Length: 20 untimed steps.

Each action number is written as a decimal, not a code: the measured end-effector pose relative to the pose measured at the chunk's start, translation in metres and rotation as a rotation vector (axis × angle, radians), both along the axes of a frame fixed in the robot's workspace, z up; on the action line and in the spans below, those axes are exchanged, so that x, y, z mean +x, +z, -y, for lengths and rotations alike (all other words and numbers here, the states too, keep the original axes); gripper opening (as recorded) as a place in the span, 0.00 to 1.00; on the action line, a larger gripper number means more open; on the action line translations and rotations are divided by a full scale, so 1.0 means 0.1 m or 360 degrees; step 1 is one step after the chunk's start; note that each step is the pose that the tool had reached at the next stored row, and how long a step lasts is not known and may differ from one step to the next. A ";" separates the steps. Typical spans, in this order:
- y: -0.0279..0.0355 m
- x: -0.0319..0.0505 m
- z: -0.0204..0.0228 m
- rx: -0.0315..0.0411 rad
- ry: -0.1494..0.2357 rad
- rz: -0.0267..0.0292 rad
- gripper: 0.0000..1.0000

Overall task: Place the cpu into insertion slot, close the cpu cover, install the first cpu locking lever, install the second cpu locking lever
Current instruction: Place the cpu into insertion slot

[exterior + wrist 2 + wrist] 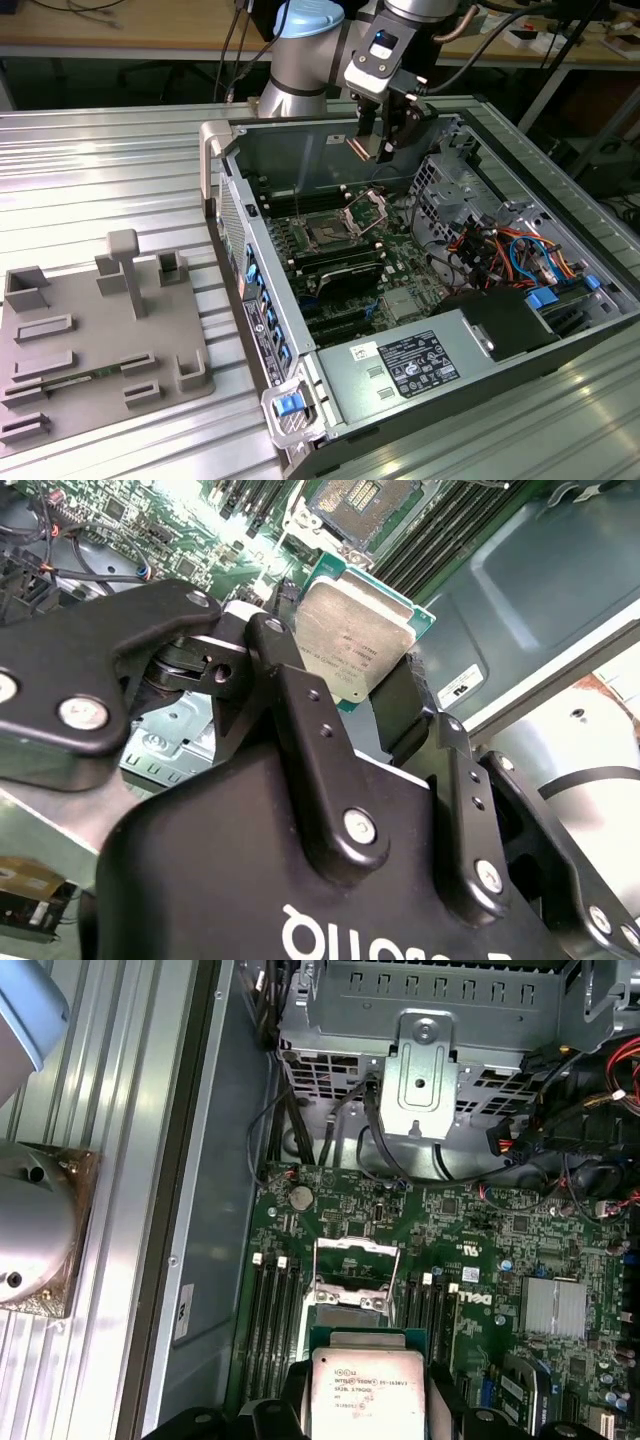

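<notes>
The black two-fingered hand (385, 148) hangs over the open grey metal computer case (300, 150), clamped on the cpu (348, 645) — a small flat square chip with a dull silver-grey metal top on a green base, pinched by opposite edges between the black fingers (300, 705) in the second wrist view. The chip is in the air above the green motherboard (480, 1250), apart from the insertion slot (362, 498). The cpu cover (356, 1260) — a thin shiny silver metal frame — stands swung up off the slot. The case rests on a ribbed metal worktop (100, 150).
</notes>
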State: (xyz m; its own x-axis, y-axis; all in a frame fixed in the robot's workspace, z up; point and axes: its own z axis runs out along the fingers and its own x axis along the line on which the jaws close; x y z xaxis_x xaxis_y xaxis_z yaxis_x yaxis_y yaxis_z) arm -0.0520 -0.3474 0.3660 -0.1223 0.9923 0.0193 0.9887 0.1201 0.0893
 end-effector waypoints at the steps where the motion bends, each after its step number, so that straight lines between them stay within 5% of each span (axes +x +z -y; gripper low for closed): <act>1: 0.000 0.000 0.000 0.0000 -0.0001 0.00000 0.55; 14: 0.000 0.000 0.000 0.0000 -0.0004 0.00000 0.55; 20: 0.000 -0.008 0.000 0.0000 -0.0061 -0.00002 0.55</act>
State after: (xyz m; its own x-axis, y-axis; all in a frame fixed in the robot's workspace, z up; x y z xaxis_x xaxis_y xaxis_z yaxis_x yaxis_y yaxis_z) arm -0.0528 -0.3474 0.3659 -0.0840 0.9963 0.0192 0.9926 0.0820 0.0892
